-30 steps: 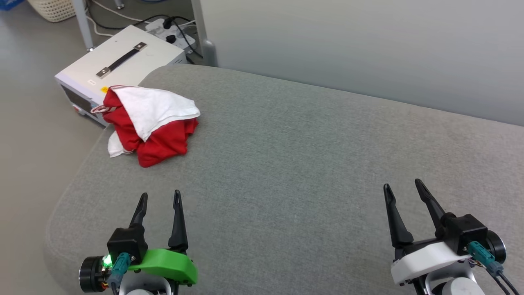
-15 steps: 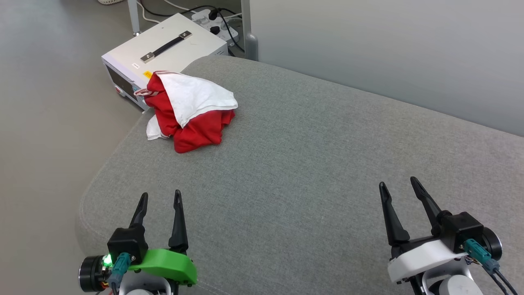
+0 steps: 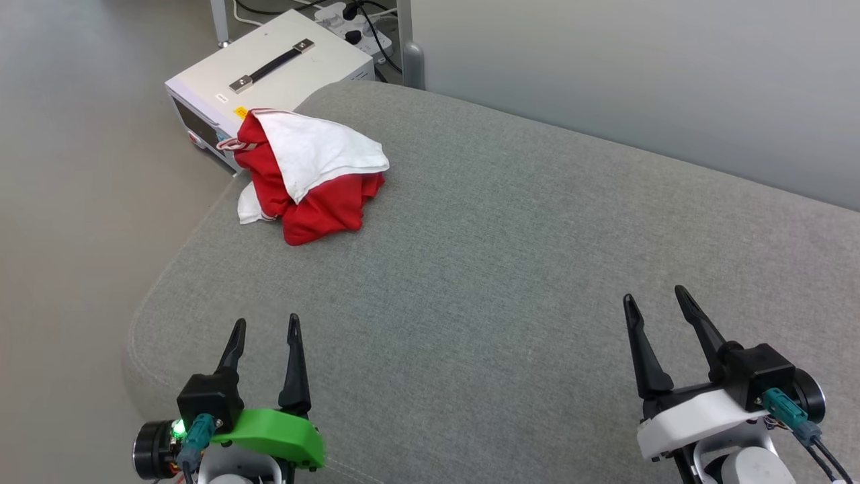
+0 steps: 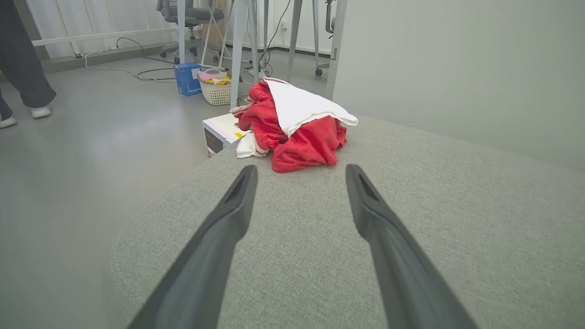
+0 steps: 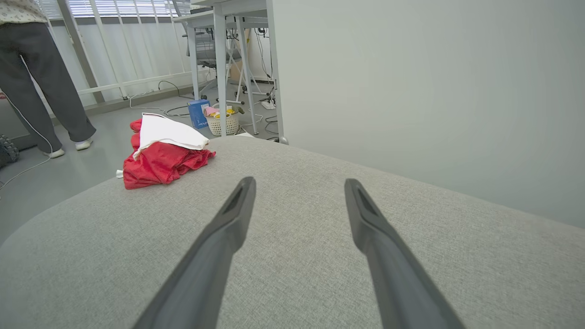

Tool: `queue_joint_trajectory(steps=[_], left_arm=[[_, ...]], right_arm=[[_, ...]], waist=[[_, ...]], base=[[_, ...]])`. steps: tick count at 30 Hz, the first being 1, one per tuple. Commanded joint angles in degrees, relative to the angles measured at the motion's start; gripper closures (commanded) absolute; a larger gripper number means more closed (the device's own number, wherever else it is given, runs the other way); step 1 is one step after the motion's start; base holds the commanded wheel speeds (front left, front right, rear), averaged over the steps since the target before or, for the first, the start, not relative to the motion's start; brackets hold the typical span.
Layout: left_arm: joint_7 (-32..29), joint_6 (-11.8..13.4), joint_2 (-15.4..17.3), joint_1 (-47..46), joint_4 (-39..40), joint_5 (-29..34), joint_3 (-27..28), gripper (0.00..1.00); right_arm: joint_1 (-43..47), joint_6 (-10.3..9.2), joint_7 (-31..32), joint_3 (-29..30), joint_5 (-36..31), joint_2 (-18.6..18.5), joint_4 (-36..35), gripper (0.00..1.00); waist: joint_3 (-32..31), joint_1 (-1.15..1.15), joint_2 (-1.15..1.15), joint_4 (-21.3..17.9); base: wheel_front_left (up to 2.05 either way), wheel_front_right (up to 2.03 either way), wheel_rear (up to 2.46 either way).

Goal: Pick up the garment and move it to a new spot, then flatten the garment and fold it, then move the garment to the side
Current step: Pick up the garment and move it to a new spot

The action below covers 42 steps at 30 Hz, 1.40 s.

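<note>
Left gripper [image 3: 267, 321] is standing wide, nothing between its long dark fingers. The right gripper [image 3: 654, 296] is just as wide and just as empty. Neither has altered its spread over the last second, and both are sitting in nearly the same low corners of the head view.

What is changing is the view itself. The whole picture is sliding, so the head is swinging toward the robot's left and the things are not travelling. That swing is bringing the garment [image 3: 316, 195] in from the left margin toward the middle. I'm reading this as the robot lining itself up for the pick, with the first step not yet begun.

The garment is lying as a crumpled red heap with a white panel draped over the top. It is sitting near the far left corner of the grey cushion [image 3: 510, 255], close to its edge, well apart from both grippers. A white box [image 3: 269, 67] with a dark handle is standing on the floor just beyond it.

As for pose, the left arm is holding low over the cushion's near edge, fingers pointing almost straight at the heap. The right arm is holding low at the right, fingers leaning slightly left, the heap far off to its left. A person's legs [image 5: 41, 91] are showing beyond the cushion.
</note>
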<state>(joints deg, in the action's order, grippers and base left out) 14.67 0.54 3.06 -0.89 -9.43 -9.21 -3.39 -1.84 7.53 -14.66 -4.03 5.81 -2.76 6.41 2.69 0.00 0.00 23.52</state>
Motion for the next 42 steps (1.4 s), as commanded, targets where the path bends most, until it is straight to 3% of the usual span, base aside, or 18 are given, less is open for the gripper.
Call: queue_joint_trajectory(steps=[1, 6, 10, 14, 18, 23, 27, 32, 40, 41, 42], left_arm=[[0.3, -0.7, -0.2, -1.5, -0.5, -0.4, -0.1, 0.0], [0.3, -3.1, 0.0, -6.9, -4.7, -1.8, 1.9, 0.0], [-0.7, -5.3, 3.3, -15.9, -10.9, -2.7, 2.7, 0.0], [-9.2, -7.1, 8.8, -26.3, -17.3, -4.1, 1.9, 0.0], [-22.0, -7.9, 15.3, -36.2, -22.2, -7.4, -2.6, 0.0], [-37.9, -8.0, 25.3, -45.2, -22.4, -19.7, -14.4, 0.0], [-45.8, -8.0, 32.7, -49.2, -21.9, -27.8, -19.9, 0.0], [-49.7, -8.0, 38.9, -51.7, -23.5, -32.0, -24.5, 0.0], [-46.8, -8.0, 40.4, -53.4, -29.5, -33.7, -27.1, 0.0], [-46.6, -8.0, 40.2, -53.4, -30.3, -34.0, -27.1, 0.17], [-46.0, -8.0, 40.0, -53.6, -30.9, -34.1, -27.2, 1.0]], right_arm=[[-1.1, -0.04, -0.3, 0.1, -0.1, -0.1, -0.2, 0.0], [-3.1, -0.04, -0.3, 0.1, -1.4, -0.1, -0.6, 0.0], [-5.1, -0.04, -0.3, -0.2, -2.4, -0.1, -0.7, 0.0], [-7.2, -0.04, -0.3, -1.0, -3.5, -0.1, -0.8, 0.0], [-9.4, -0.04, -0.3, -1.2, -4.0, -0.1, -1.4, 0.0], [-11.9, -0.04, -0.3, -1.5, -4.2, -0.1, -1.8, 0.0], [-13.4, -0.04, -0.3, -2.7, -3.7, -0.1, -1.9, 0.0], [-14.5, -0.04, -0.3, -3.8, -3.1, -0.1, -1.9, 0.0], [-14.9, -0.04, -0.3, -4.0, -3.1, -0.1, -1.6, 0.0], [-14.9, -0.04, -0.3, -3.9, -3.2, -0.1, -1.5, 0.0], [-15.0, -0.04, -0.3, -3.8, -3.3, -0.1, -1.4, 0.0]], waist=[[1.3, 0.0, 0.0, -0.8], [5.8, 0.0, 0.0, -3.1], [10.1, 0.0, 0.0, -6.0], [14.6, 0.0, 0.0, -9.4], [18.9, 0.0, 0.0, -12.6], [23.4, 0.0, 0.0, -15.8], [26.0, 0.0, 0.0, -18.0], [28.0, 0.0, 0.0, -19.8], [28.8, 0.0, 0.0, -20.3], [28.8, 0.0, 0.0, -20.2], [28.7, 0.0, 0.0, -20.1]], base=[[0.0, 0.0, 0.0], [0.0, 0.0, 0.0], [0.0, 0.0, 0.0], [0.0, 0.0, 0.0], [0.0, 0.0, 0.0], [0.0, 0.0, 0.0], [0.0, 0.0, 0.0], [0.0, 0.0, 0.0], [0.0, 0.0, 0.0], [0.0, 0.0, 0.0], [0.0, 0.0, 0.0]])
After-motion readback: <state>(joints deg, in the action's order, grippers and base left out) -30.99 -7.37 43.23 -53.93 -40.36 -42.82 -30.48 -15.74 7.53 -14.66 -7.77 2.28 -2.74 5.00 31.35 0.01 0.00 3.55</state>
